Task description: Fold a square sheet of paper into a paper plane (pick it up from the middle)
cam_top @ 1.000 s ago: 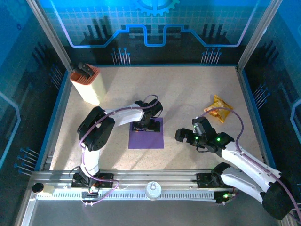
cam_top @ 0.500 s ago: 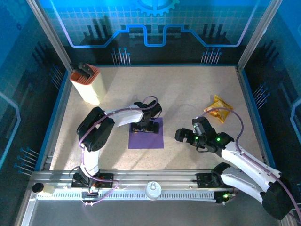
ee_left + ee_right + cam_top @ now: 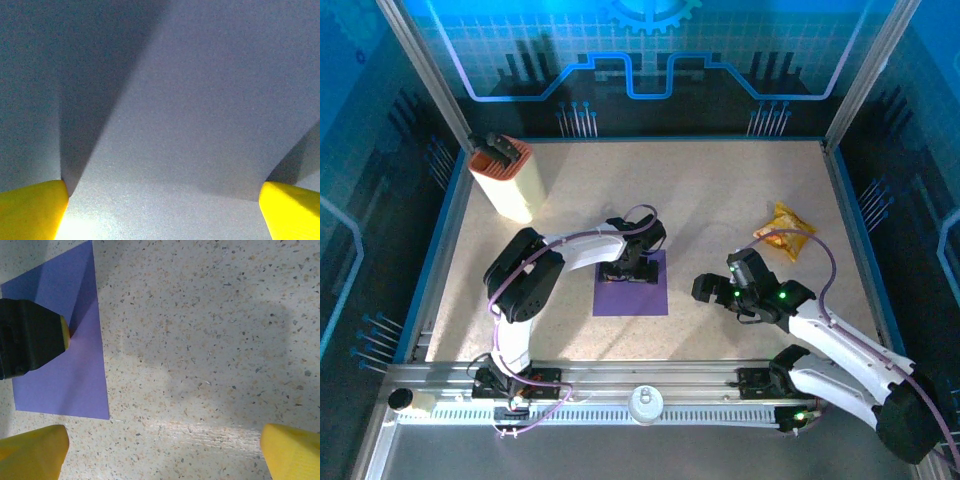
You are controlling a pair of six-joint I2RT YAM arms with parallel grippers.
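Speckled table point(image 3: 740, 190) lay inside blue walls. Its centre held the flat square sheet of paper point(image 3: 632, 295). The left arm curled over it, left gripper point(image 3: 628, 268) pointing down, jaws spread wide, hiding the sheet's far edge. The right gripper point(image 3: 162, 447) hovered beside it, jaws apart.

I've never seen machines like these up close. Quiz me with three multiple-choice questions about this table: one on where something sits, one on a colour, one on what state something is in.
1. Where does the purple paper lie?
A) mid-table, under the left claw
B) against the back wall
C) hanging off the near edge

2. What colour is the snack packet?
A) green
B) yellow-orange
C) white

3. How is the right claw set?
A) shut on the paper
B) shut on the packet
C) open, holding nothing

Answers:
1 A, the top view shows the sheet central, with the left claw over its far edge.
2 B, it shows plainly from above.
3 C, its wrist view shows its fingertips wide apart over the table.
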